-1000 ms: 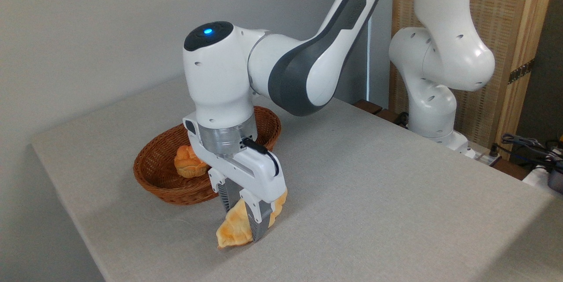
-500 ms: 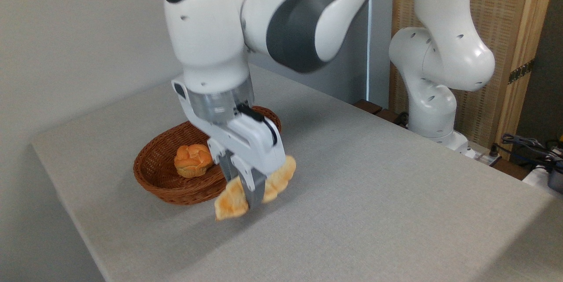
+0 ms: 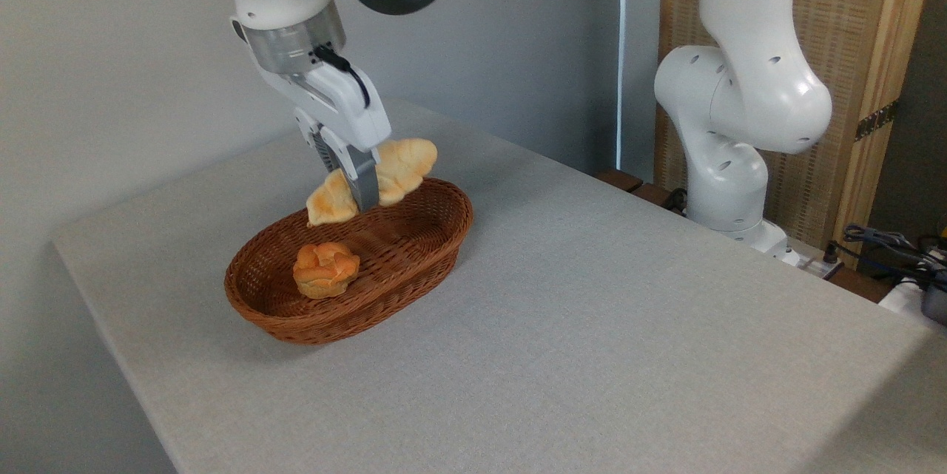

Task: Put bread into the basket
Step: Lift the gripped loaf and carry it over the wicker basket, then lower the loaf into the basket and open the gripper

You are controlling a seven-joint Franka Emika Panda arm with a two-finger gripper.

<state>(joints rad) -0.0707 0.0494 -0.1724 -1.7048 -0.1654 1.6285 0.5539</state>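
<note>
The long pale golden bread (image 3: 399,162) hangs in the air over the far half of the basket (image 3: 414,271), clear of its rim. My gripper (image 3: 355,197) is shut on the loaf's middle, with the two ends sticking out left and right of the grey fingers (image 3: 364,182). The oval reddish-brown wicker basket rests on the table toward the left.
A small round orange-brown bun (image 3: 325,269) lies inside the basket's near left part. The robot's white base (image 3: 729,134) stands at the table's back right, with cables (image 3: 888,245) beyond it. The grey table (image 3: 592,326) stretches to the right and front of the basket.
The gripper has lifted the bread off the table in front of the basket and carried it up and back, so it now hangs over the basket.
</note>
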